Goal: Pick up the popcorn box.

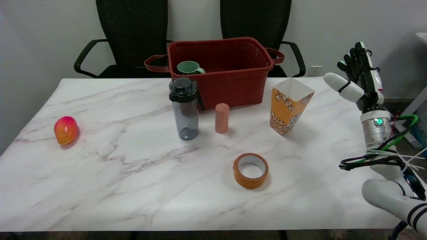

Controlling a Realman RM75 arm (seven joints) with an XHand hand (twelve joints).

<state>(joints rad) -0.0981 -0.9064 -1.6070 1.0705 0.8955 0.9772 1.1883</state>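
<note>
The popcorn box point(289, 106) stands upright on the marble table point(100, 166), right of centre, its yellow-and-white sides tapering downward and its top open. My right hand point(360, 78) is raised in the air at the table's right edge, well to the right of the box and apart from it. Its fingers point upward and spread, with the thumb sticking out toward the box. It holds nothing.
A red woven basket point(233, 71) with a green mug point(189, 67) inside stands behind the box. A dark bottle point(184, 108), a pink cylinder point(222, 118), an orange tape roll point(251, 170) and a red-orange fruit point(65, 130) sit on the table. Two black chairs stand behind.
</note>
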